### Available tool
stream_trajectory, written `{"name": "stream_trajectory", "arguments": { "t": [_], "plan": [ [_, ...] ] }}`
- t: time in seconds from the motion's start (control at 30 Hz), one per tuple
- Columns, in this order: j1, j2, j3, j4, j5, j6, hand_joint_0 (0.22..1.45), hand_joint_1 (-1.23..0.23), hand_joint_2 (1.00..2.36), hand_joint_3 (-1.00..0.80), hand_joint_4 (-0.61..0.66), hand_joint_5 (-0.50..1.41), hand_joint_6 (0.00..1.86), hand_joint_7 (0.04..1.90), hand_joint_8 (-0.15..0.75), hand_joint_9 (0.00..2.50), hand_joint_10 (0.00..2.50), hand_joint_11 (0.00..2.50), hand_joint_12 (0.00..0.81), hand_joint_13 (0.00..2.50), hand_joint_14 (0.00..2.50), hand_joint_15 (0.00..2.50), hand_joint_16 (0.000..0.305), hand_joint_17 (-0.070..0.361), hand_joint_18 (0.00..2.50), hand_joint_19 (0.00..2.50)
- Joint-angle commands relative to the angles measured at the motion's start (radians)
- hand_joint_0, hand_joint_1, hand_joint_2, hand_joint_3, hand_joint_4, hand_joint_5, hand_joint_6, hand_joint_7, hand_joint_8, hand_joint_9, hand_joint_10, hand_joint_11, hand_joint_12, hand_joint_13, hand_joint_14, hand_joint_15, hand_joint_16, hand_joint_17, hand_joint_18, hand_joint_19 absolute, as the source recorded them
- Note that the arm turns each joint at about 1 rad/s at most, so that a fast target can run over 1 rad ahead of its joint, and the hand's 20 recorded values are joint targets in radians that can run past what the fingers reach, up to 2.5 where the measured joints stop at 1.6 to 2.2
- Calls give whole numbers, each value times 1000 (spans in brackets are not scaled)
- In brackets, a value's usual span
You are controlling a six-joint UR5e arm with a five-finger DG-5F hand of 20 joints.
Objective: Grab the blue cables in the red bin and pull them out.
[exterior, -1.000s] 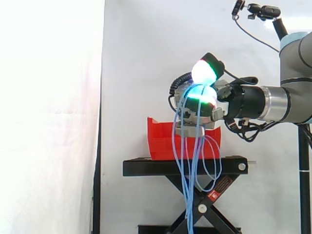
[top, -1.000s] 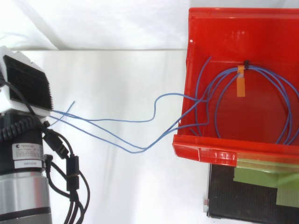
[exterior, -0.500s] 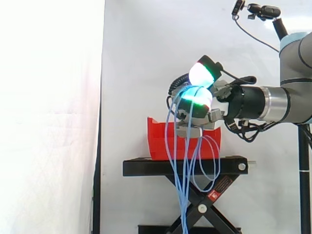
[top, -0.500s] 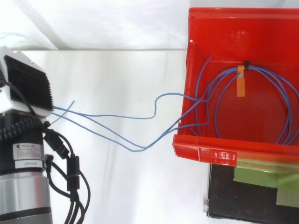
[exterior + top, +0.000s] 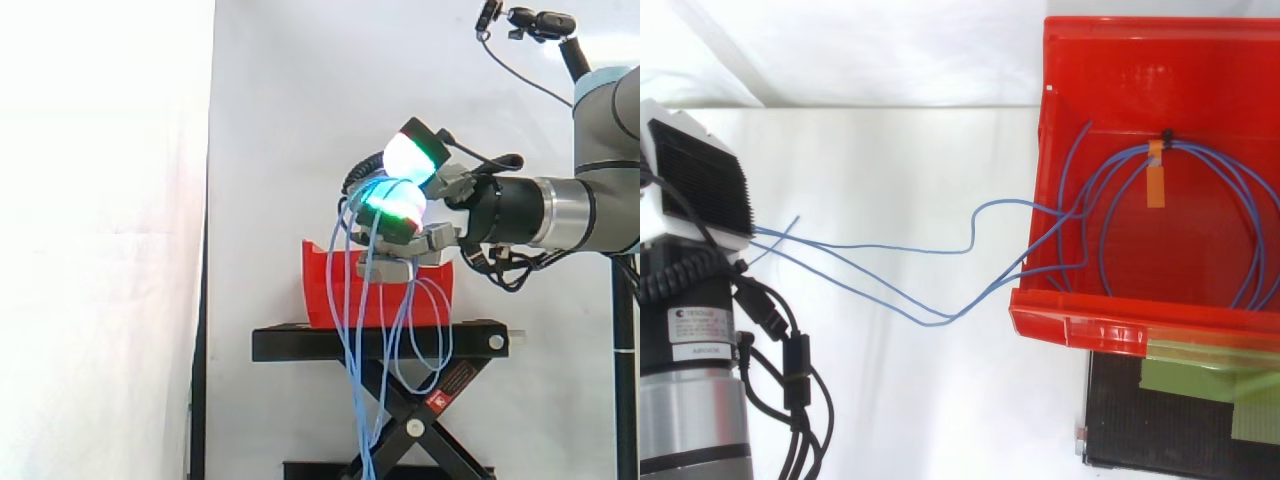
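Side view: the hand (image 5: pixel 410 240) is gripping several strands of the blue cables (image 5: pixel 945 321) in curled fingers, higher than the rim of the red bin (image 5: pixel 322 290). The loose ends are hanging down past the black stand (image 5: pixel 300 345). Top view: the tied coil, bearing an orange tag (image 5: pixel 1155 187), is lying inside the bin, with strands crossing its left wall.

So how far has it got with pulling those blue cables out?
Done: the hand grips blue cables, loose strands dangling below it. In hand: the pull, with strands stretched over the red bin's wall toward the hand. Left: the tied coil lies inside the bin, so most of it remains.
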Motion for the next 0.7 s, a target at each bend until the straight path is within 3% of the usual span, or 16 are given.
{"name": "stream_trajectory", "arguments": {
  "t": [0.0, 0.37, 0.67],
  "plan": [
    [0, 1, 0, -1, -7, 0, 959, -1035, 1010, -741, 283, 697, 532, 557, 255, 1163, 31, 1053, 317, 1458, 477, 1462, 42, 94, 952, 1232],
    [0, -1, 0, 1, -8, -2, 982, -1066, 1011, -699, 300, 554, 738, 436, 244, 1026, 30, 1100, 321, 1411, 565, 1397, 42, 95, 919, 1231],
    [0, 1, 0, -1, -8, -2, 1002, -1084, 1016, -537, 294, 473, 843, 381, 244, 946, 29, 1098, 318, 1376, 615, 1346, 43, 97, 903, 1229]
  ]
}}
